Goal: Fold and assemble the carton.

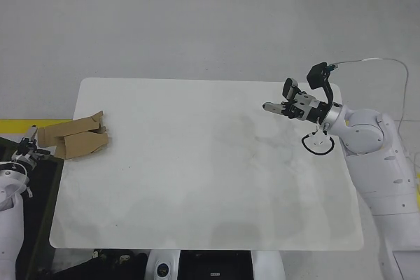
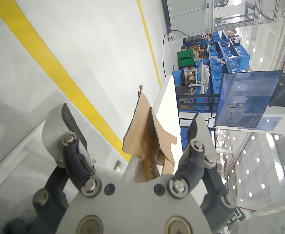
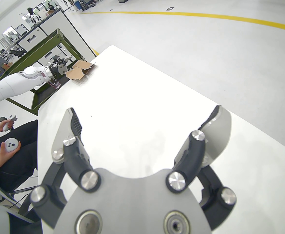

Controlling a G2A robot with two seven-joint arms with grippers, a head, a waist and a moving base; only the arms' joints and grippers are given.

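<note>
Carton unassembled, both claws empty.
The left gripper [image 2: 131,115], fingers apart, sits just beside the brown, partly folded corrugated-cardboard carton [image 1: 80,136] at the white table's [image 1: 210,175] far-left corner. It looks light and stiff, and a flap edge probably grips best. The right gripper [image 3: 144,110] hovers spread wide.

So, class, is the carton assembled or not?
Not assembled: the carton lies as loose, partly folded flaps at the table edge, forming no closed box.

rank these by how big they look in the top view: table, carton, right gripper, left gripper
1. table
2. carton
3. right gripper
4. left gripper
The grippers look alike in build, so the right's lead may be nearness to the camera.
</note>
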